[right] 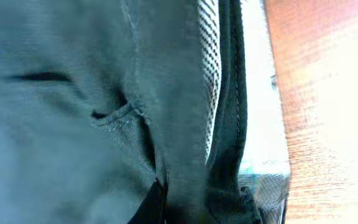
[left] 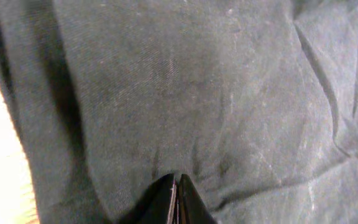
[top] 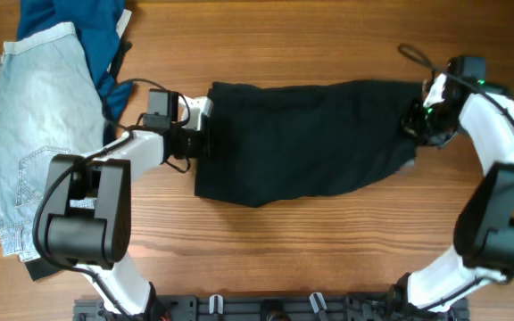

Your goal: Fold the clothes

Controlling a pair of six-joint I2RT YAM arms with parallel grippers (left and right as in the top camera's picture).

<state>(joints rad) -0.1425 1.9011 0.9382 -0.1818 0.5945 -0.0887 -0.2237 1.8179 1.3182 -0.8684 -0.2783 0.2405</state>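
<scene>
A black garment (top: 302,134) lies spread across the middle of the wooden table. My left gripper (top: 194,143) is at its left edge. In the left wrist view its jaws (left: 178,185) are pressed together on the dark cloth (left: 197,93), and creases radiate from the tips. My right gripper (top: 415,120) is at the garment's right edge. In the right wrist view a band of the cloth with a seam and lining (right: 73,124) runs between the fingers (right: 194,199), which are closed on it.
A pile of clothes sits at the far left: light denim jeans (top: 34,134) over a blue garment (top: 70,18). A black cable (top: 415,55) loops near the right arm. The arm mounting rail (top: 266,308) runs along the front edge.
</scene>
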